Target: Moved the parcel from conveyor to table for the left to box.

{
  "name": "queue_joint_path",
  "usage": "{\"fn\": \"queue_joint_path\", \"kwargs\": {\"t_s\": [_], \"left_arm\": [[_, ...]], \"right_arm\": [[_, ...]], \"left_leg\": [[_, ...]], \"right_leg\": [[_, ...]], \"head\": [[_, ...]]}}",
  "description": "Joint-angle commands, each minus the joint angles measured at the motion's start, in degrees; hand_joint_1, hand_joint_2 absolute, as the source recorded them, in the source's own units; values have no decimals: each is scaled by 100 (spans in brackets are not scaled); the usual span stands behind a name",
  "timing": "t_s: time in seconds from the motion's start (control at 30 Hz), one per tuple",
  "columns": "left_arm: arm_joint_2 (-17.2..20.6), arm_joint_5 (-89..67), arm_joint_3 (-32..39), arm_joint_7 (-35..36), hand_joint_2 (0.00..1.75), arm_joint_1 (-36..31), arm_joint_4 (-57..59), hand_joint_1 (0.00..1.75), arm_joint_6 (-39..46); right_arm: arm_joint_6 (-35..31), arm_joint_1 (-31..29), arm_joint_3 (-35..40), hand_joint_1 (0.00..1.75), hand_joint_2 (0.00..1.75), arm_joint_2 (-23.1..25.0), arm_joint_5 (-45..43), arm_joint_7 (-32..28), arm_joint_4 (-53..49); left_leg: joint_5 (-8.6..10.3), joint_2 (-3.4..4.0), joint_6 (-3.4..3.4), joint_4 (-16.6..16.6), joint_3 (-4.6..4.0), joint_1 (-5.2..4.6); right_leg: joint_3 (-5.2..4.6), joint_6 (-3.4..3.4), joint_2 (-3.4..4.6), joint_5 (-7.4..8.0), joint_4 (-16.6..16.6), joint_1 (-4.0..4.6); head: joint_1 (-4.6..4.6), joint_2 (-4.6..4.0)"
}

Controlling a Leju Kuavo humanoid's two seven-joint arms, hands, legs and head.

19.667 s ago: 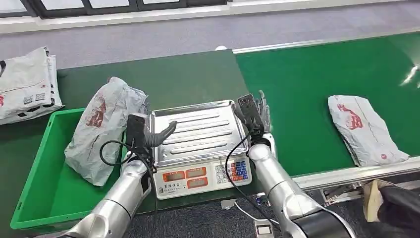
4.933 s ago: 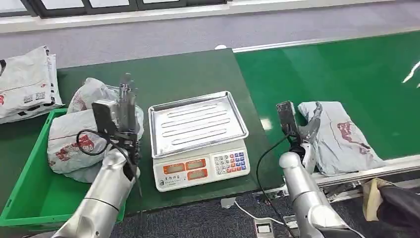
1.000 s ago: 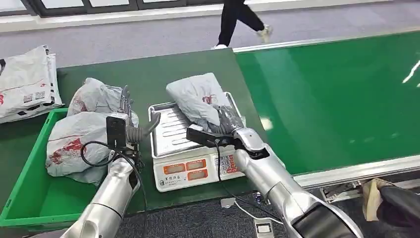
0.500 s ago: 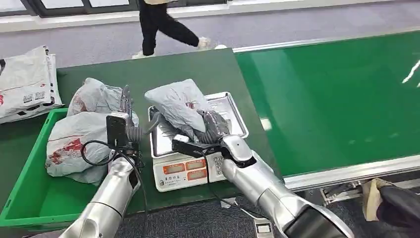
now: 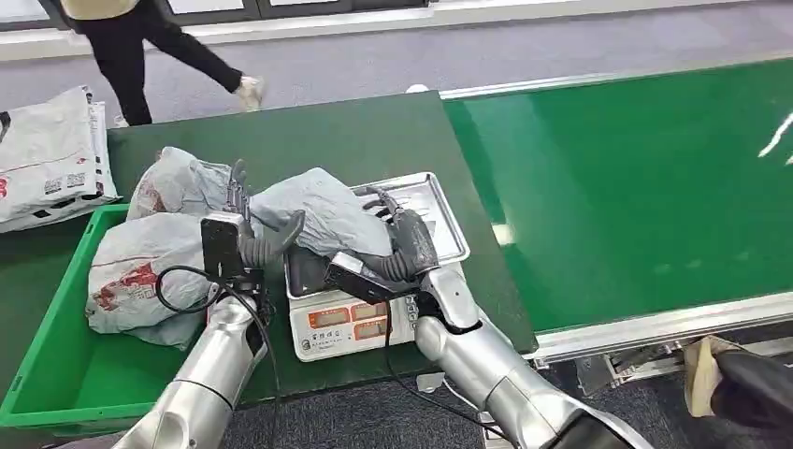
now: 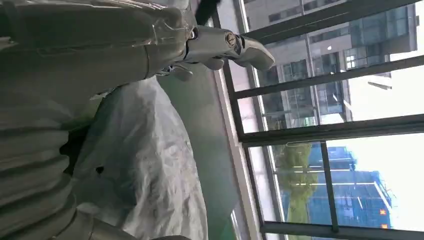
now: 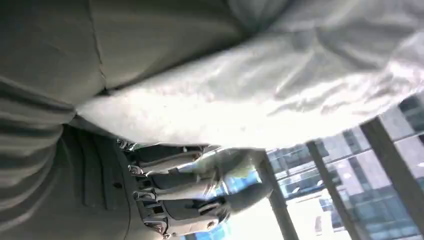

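- Parcel [image 5: 313,217]: grey crumpled poly mailer, soft and wrinkled, lying across the left part of the scale [image 5: 374,271] tray and overhanging its left edge toward the bin; any print on it is hard to make out.
- Right hand [image 5: 400,245] is open at the parcel's right end over the tray, fingers extended clear of the plastic; right wrist view shows the pale bag [image 7: 280,85] pressed up close.
- Left hand [image 5: 254,234] sits at the parcel's left end, thumb up against the bag and fingers apart; looks like touching rather than gripping, but contact is partly hidden. Left wrist view has grey plastic [image 6: 145,170] just beside the hand.
- Green bin [image 5: 56,365] on the table [image 5: 374,131] left of the scale, holding two grey mailers [image 5: 140,271] with red print, one stacked behind the other.
- More white mailers [image 5: 47,154] piled at the far left, cut off by the frame edge.
- Conveyor [image 5: 636,178], green belt, to the right.
- Person [image 5: 140,42] walking past at the back, cut off above.
- Scale's keypad mostly hidden by the right arm.
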Motion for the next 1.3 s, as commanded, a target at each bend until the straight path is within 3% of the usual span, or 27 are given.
{"fn": "queue_joint_path", "kwargs": {"t_s": [0.03,0.27,0.37,0.43,0.57,0.63,0.83,1.0,1.17,1.23,1.3], "left_arm": [[34,74,78,-42,175,-267,262,0,147],[35,89,80,-45,175,-262,249,0,179],[29,118,97,-127,175,-266,145,0,443],[20,30,11,-175,175,-280,71,0,667],[-65,-56,-250,-234,175,-313,-113,0,942],[-49,-271,-626,-111,175,-349,-103,0,893],[18,-1334,-1765,302,175,-517,508,0,232],[-235,-2180,-2352,711,175,-575,992,0,293],[-394,-2725,-2652,1105,175,-619,1408,0,755],[-423,-2992,-2857,1477,175,-739,1638,0,485],[-466,-3720,-3488,2298,175,-912,1974,0,-41]], "right_arm": [[-334,87,-615,0,175,-291,-448,-55,-331],[-385,102,-638,0,175,-279,-471,-48,-363],[-545,177,-993,0,175,-447,-841,23,-595],[-557,261,-1289,0,175,-552,-1394,-216,-831],[-623,539,-2175,0,175,-480,-3237,-1254,-1258],[-39,525,-2666,0,175,-305,-4505,-1648,-1122],[1163,-154,-3532,0,175,-150,-6247,-1875,283],[1671,-578,-3801,0,175,-178,-6647,-1848,1069],[1778,-341,-3777,0,175,-141,-6726,-1894,959],[1801,-255,-3734,0,175,-125,-6719,-1882,818],[1813,-160,-3661,0,175,-94,-6688,-1858,594]], "left_leg": [[-7,-21,0,-5,22,9],[-9,-7,0,-6,27,5],[-2,-13,0,0,6,2],[-5,-28,1,2,13,7],[-6,-36,4,3,11,6],[-1,-26,2,5,-2,1],[-2,-21,4,4,6,-2],[-6,-16,8,0,17,-1],[-9,-17,6,-5,25,1],[-13,-10,6,-2,26,0],[-19,-8,5,-5,41,6]], "right_leg": [[32,-4,-13,-10,-12,9],[31,-4,2,-8,-11,5],[10,-2,-8,-5,-2,3],[25,-3,-20,-10,-6,8],[26,0,-29,-12,-7,6],[7,0,-23,-6,-1,0],[16,1,-16,-2,-4,-5],[27,2,-10,-1,-11,-3],[34,-1,-10,-4,-15,-1],[34,-1,-3,-6,-12,-1],[49,-4,4,-9,-18,5]], "head": [[-2,0],[-2,0],[-2,0],[-2,0],[-2,0],[0,0],[0,0],[0,0],[0,0],[-2,0],[0,0]]}}
